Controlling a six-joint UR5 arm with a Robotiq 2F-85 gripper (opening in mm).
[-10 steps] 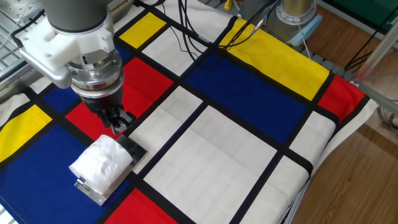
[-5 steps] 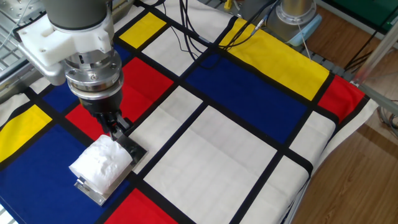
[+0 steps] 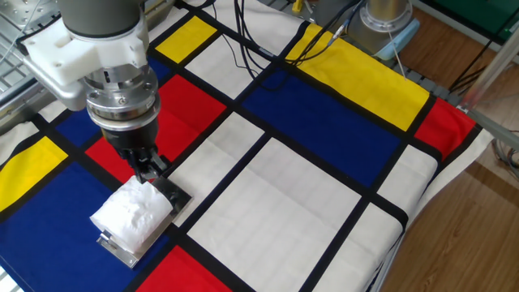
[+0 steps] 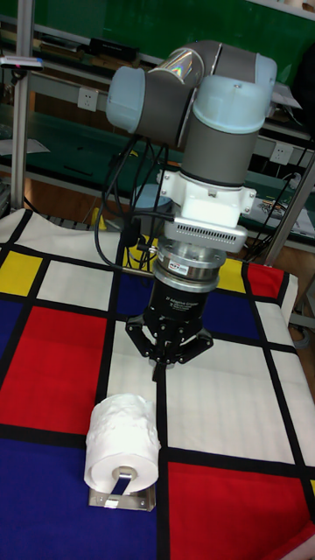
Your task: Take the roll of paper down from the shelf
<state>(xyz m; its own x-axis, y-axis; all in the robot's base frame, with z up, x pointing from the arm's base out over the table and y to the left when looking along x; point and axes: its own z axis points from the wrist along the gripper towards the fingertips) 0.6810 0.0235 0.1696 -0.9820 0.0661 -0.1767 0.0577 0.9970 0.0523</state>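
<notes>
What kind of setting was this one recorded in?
Probably a robotics lab or workshop: a UR5 arm works over a table covered in a colour-block cloth, with metal racks, wall sockets and cables behind.

Over the last second the pincer shifts slightly left and a touch down the picture, drawing nearer the top of the roll of paper; most of that shift comes early.

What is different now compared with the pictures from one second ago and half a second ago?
The end effector shifted slightly left and toward the roll of paper during the first half second, then barely moved. It took hold of nothing. The roll stayed on the shelf, unmoved.
</notes>
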